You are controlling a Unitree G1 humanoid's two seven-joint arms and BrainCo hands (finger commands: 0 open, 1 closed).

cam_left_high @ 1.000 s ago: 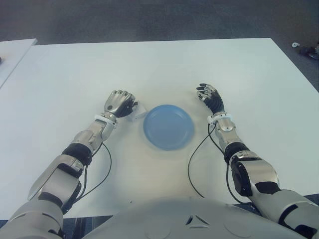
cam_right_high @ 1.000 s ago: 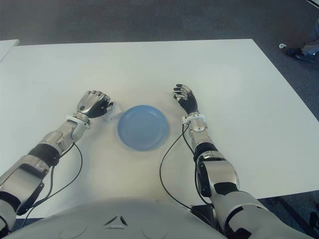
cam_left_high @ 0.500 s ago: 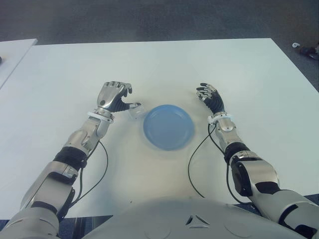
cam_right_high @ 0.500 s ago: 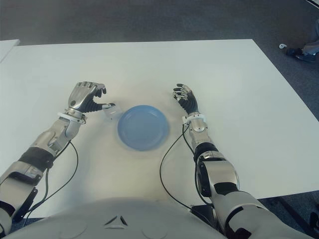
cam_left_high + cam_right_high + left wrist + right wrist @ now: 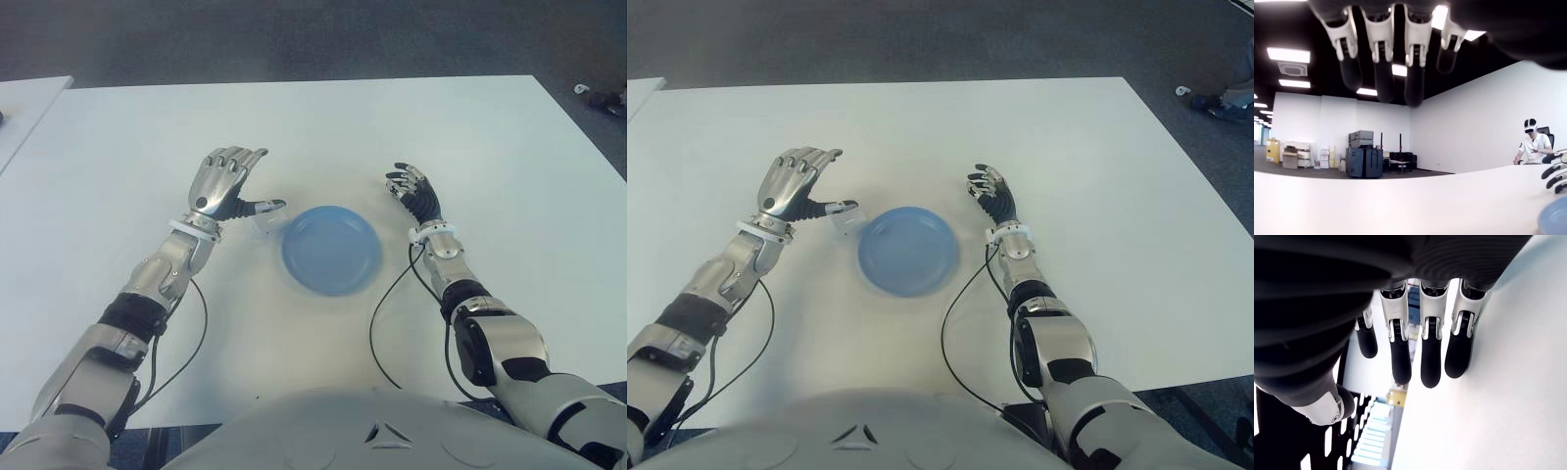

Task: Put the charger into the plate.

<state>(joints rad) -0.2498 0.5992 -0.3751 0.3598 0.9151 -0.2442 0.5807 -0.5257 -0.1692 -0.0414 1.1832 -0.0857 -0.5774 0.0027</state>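
The blue plate (image 5: 331,249) lies on the white table (image 5: 323,137) in front of me. A small white charger (image 5: 263,225) sits on the table just off the plate's left rim. My left hand (image 5: 229,181) is raised over it and open, with the fingers spread and the thumb tip close above the charger; contact cannot be told. The left wrist view shows straight fingers (image 5: 1382,54) holding nothing, plus a sliver of the plate (image 5: 1555,220). My right hand (image 5: 412,190) shows to the right of the plate, fingers relaxed and empty.
A second white table's corner (image 5: 24,98) shows at the far left. Dark carpet lies beyond the table's far edge, with a small object (image 5: 600,96) at the far right. A seated person (image 5: 1533,146) shows far off in the left wrist view.
My left hand, curled over the charger a second ago, has opened and lifted, leaving the charger uncovered beside the plate. The right hand has not moved.
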